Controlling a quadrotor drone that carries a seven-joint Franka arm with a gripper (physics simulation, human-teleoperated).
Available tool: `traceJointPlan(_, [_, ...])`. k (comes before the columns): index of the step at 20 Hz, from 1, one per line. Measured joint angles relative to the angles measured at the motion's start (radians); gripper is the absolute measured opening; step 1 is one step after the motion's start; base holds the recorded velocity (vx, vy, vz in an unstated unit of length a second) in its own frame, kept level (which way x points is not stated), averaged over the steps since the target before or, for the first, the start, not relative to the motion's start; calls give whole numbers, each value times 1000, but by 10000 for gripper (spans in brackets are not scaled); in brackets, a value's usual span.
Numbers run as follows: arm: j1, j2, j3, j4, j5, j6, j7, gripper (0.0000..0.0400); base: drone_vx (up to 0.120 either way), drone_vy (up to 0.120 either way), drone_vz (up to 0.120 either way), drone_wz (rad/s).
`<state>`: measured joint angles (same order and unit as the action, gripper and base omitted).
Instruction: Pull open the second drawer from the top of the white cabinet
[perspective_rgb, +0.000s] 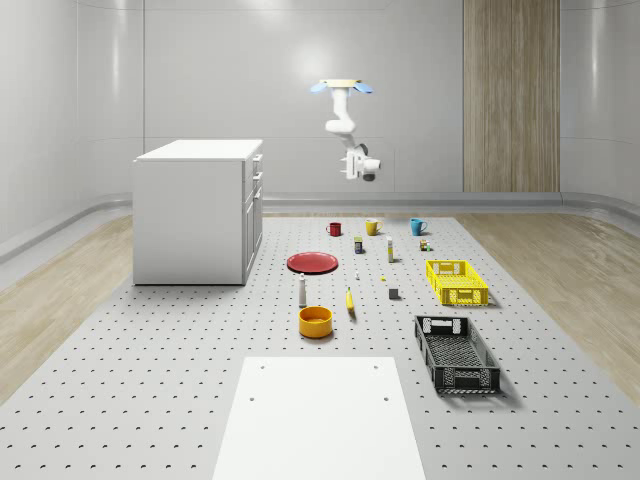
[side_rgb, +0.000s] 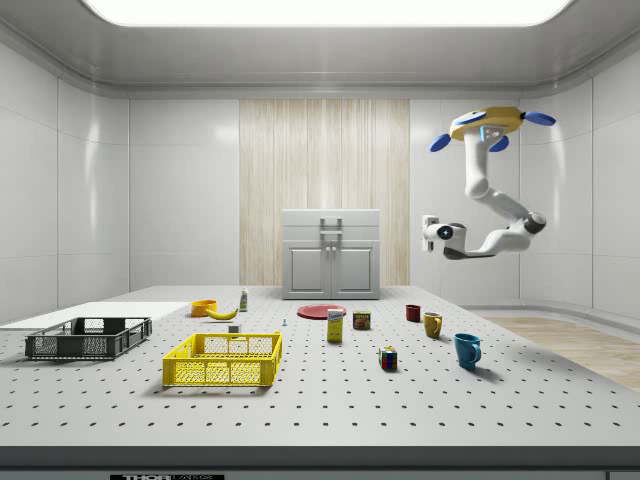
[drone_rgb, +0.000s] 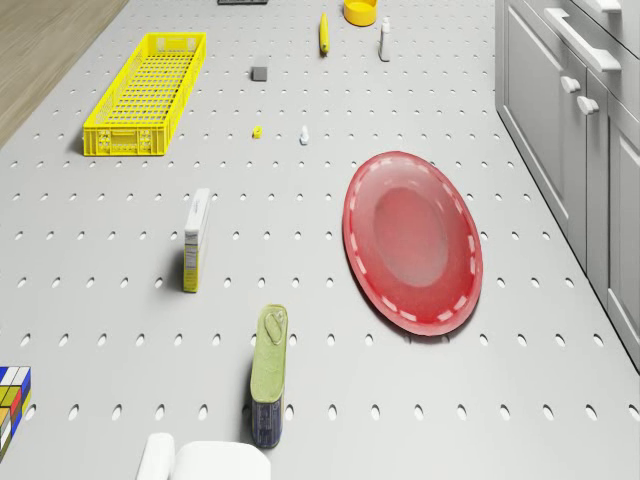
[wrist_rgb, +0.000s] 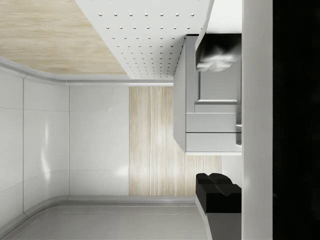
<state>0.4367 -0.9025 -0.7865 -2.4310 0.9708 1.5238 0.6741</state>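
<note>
A simulated test lab is showing here: a perforated grey table (perspective_rgb: 150, 400) is filling a bare, white-panelled room, with a wood wall panel (perspective_rgb: 510, 95) standing at one o'clock and wood flooring (perspective_rgb: 50, 300) lying at nine.

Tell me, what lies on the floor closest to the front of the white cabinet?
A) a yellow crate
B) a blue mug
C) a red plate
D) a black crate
C: the red plate lies just in front of the white cabinet, while the crates and mugs sit farther off.
</note>
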Motion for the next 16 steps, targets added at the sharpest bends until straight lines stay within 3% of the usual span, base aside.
traceJointPlan(16, [79, -69, -34, -9, -50, 69, 41, 300, 120, -120, 0, 0])
